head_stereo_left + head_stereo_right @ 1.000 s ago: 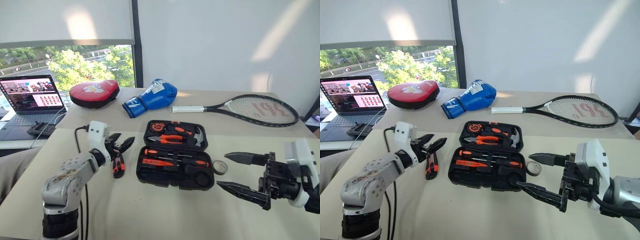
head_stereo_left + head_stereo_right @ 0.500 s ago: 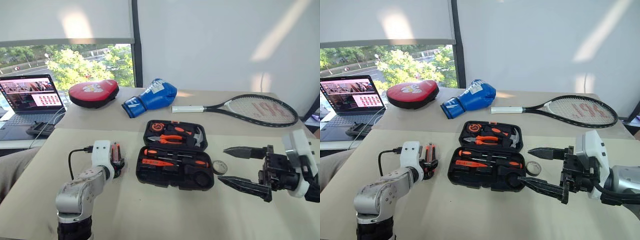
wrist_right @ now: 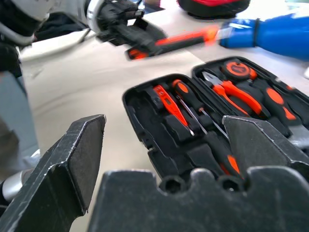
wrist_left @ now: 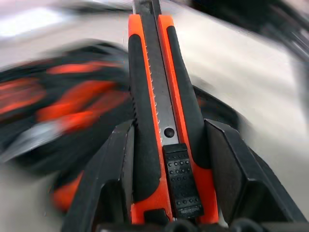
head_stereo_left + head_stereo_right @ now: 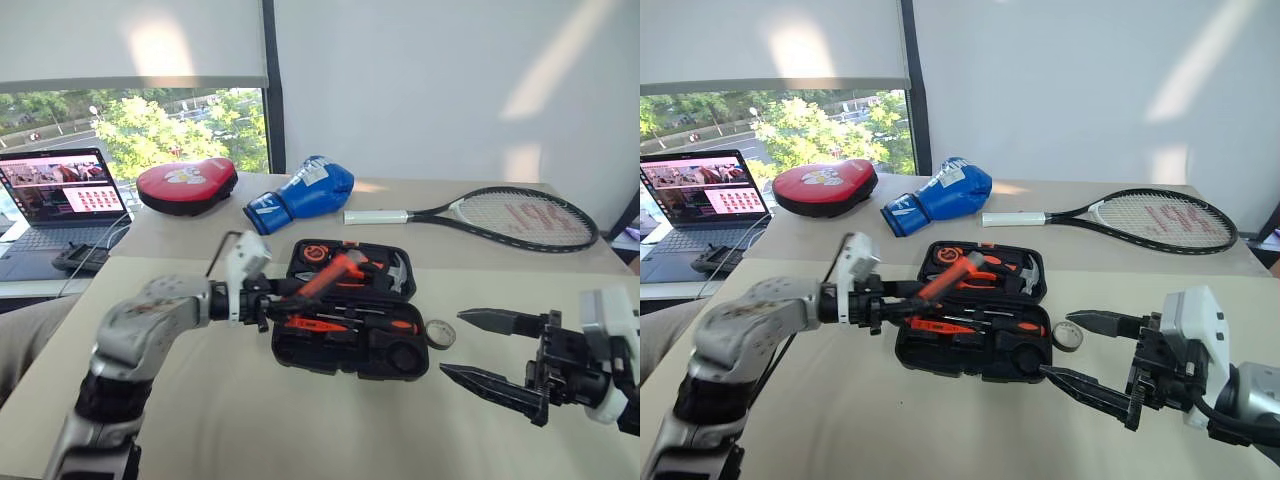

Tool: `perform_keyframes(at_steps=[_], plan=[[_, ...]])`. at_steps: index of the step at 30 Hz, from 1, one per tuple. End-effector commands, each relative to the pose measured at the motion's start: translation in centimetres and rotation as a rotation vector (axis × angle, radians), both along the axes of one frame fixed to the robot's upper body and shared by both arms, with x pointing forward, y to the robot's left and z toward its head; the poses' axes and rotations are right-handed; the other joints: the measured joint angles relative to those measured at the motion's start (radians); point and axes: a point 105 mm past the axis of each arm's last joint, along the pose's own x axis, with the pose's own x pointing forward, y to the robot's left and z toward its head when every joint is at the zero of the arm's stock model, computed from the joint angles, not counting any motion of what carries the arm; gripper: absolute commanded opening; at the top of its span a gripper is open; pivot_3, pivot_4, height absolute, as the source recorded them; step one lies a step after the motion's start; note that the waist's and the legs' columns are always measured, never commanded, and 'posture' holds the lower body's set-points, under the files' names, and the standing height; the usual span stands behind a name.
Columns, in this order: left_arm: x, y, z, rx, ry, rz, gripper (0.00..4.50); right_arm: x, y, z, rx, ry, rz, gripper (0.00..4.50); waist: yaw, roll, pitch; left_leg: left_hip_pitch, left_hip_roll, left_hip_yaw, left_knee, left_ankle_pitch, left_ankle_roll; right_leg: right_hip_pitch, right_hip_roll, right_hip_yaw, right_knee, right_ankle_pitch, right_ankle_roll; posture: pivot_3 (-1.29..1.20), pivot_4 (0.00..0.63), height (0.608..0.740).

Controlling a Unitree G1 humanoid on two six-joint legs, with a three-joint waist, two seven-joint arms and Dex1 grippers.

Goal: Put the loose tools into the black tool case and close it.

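Clamped between the two black fingers [image 4: 116, 179] of the left end effector [image 5: 262, 297]: the orange-black utility knife [image 5: 325, 275], gripped at its slider end so the long body projects forward, free to be lowered into a moulded slot. Held in the air over the near half of the open black tool case [image 5: 350, 352], tip slanting toward 1 o'clock across the tray, probably on the way to an empty recess there. Lying flat and fully open at the centre of the surface [image 5: 300, 430], lid half hinged away at 12 o'clock, so every slot faces up and stays reachable from either side. Already seated in the near tray: two orange-and-black screwdrivers [image 5: 345, 322], shafts side by side. In the lid half: orange-handled pliers [image 5: 352, 268] and a hammer [image 5: 398, 272], fixed contents rather than loose items. Still outside, just beside the case's right edge at 3 o'clock: the small tape roll [image 5: 439, 334]. Waiting low at 4 o'clock from the case, well apart from it: the right end effector [image 5: 490, 352], spread wide and gripping nothing, pointed toward the tape roll, likely kept back to leave the left arm room and to be ready for that roll. Lid closing not yet possible with the knife and the roll out.
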Motion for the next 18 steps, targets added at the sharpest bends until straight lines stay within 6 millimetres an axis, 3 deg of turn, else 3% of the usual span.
perform_keyframes(at_steps=[1,11,18], plan=[[0.3,-0.2,-1.9,0.164,-0.091,-0.234,1.73,-0.8,0.2,1.0,-0.015,-0.055,-0.011,4.50,-0.004,-0.001,0.000,0.000,0.000,0.000,0.000,-0.001,0.001,0.000,0.000,0.000,-0.001,0.000,0.000,0.00,0.150,0.740],[2.3,0.9,-5.7,0.444,-0.219,-0.359,1.73,-2.4,-0.1,0.4,-0.025,-0.034,-0.066,4.50,-0.004,-0.003,0.001,-0.003,0.003,0.000,0.001,-0.006,0.012,-0.002,-0.003,0.001,-0.001,0.004,0.006,0.00,0.150,0.740],[1.7,0.4,-5.9,0.411,-0.202,-0.422,1.73,-2.7,-0.5,0.1,-0.043,-0.014,-0.064,4.50,-0.004,-0.002,0.001,-0.001,0.003,0.000,0.001,-0.007,0.012,-0.001,-0.004,0.001,-0.001,0.004,0.007,0.00,0.150,0.740]])
